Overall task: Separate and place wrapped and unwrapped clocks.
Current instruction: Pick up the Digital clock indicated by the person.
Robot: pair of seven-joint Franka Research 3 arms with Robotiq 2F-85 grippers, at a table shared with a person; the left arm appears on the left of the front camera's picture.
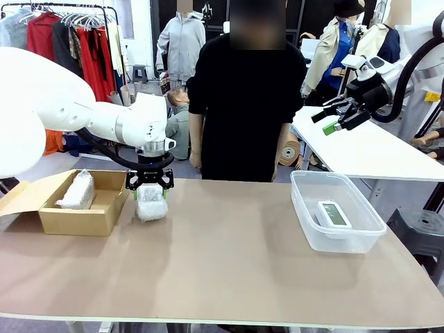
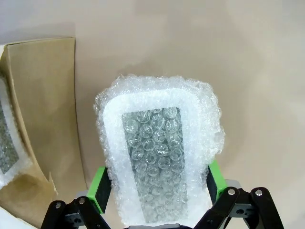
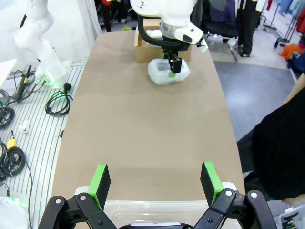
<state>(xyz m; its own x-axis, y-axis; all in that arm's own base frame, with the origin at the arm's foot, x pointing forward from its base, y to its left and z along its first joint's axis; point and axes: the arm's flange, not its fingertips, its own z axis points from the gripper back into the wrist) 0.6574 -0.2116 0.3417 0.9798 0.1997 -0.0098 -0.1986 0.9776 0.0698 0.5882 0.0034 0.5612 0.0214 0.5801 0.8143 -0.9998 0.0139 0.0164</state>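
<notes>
You have a tan table [image 1: 229, 263] carrying three things: an open brown cardboard box [image 1: 83, 216] at its left end, a bubble-wrapped clock [image 1: 151, 202] just beside the box, and a clear plastic tub [image 1: 350, 239] near the right edge.

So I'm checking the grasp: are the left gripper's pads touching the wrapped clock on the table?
Cannot tell. The left wrist view shows the left gripper open, pads flanking the wrapped clock, edges overlapping.
</notes>
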